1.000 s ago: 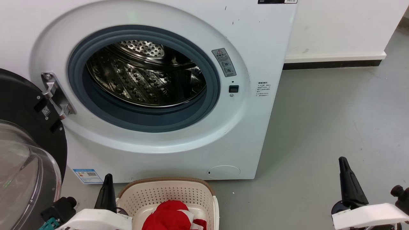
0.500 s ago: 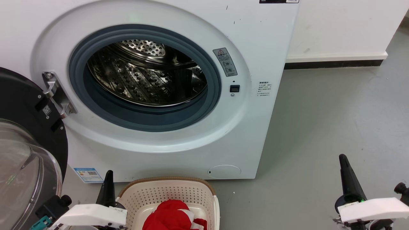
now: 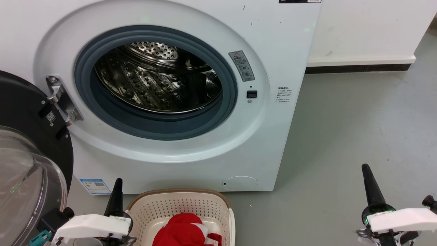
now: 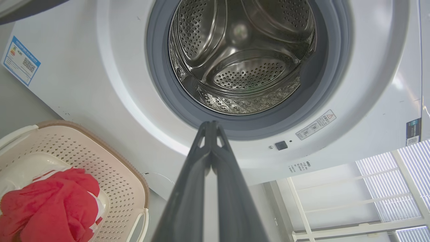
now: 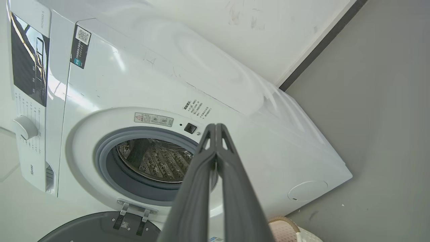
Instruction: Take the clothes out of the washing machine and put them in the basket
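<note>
dark and slim, the left gripper (image 3: 118, 182) has its two long fingers (image 4: 191, 188) pressed together tip to tip with nothing between them. it points up at the lower left of the head view, just beside the left edge of the basket (image 3: 177, 192). in its wrist view the joined tips sit in front of the lower part of the grey porthole rim (image 4: 268, 122). the right gripper (image 3: 365, 169) is likewise closed and empty, and stands over bare grey floor (image 3: 358, 119) well to the right of the washing machine (image 3: 273, 51). the basket, cream with a brown rim, sits on the floor directly in front of the machine, below the porthole. the red clothes (image 3: 184, 230), with a little white trim showing, lie bundled inside the basket. the steel drum (image 3: 153, 82) shows bare perforated metal wherever it can be seen. the door (image 3: 24, 109), black-framed with domed glass, hangs open at the left on its hinge (image 3: 59, 99). a blue label (image 3: 94, 187) is stuck low on the machine's front, near the left gripper's tip.
</note>
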`<state>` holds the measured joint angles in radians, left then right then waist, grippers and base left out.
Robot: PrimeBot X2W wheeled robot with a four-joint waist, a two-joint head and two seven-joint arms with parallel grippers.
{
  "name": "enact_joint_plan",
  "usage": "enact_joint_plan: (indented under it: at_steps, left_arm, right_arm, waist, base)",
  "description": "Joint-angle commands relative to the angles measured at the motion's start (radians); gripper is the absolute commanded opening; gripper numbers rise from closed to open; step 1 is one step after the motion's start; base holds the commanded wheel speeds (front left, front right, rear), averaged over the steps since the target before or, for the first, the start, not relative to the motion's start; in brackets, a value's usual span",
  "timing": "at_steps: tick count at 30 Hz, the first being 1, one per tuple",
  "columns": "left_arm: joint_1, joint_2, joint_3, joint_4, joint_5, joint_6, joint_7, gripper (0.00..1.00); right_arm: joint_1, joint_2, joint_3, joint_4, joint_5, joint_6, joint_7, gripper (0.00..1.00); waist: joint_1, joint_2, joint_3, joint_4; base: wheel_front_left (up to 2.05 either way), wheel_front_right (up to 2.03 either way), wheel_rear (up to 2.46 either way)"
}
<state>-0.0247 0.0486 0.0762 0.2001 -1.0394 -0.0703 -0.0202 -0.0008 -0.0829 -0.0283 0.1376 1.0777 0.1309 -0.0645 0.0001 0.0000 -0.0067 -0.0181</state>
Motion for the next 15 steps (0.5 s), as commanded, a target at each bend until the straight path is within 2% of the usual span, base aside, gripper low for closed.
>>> enact_joint_plan:
  at_steps: [1,15]
  left_arm:
    - [-0.023,0.002,0.006,-0.005,-0.030,-0.008,0.006,0.00]
    - [-0.046,0.002,0.016,0.011,-0.200,-0.025,0.046,0.00]
  right_arm:
    - [-0.028,-0.006,-0.003,0.000,0.031,0.000,0.006,0.00]
    - [-0.055,-0.005,-0.014,0.033,0.201,0.000,0.048,0.00]
  waist:
    - [-0.0001,0.0000,0.000,0.000]
    - [-0.0001,0.0000,0.003,0.005]
  base:
    - [0.00,0.00,0.00]
    - [0.00,0.00,0.00]
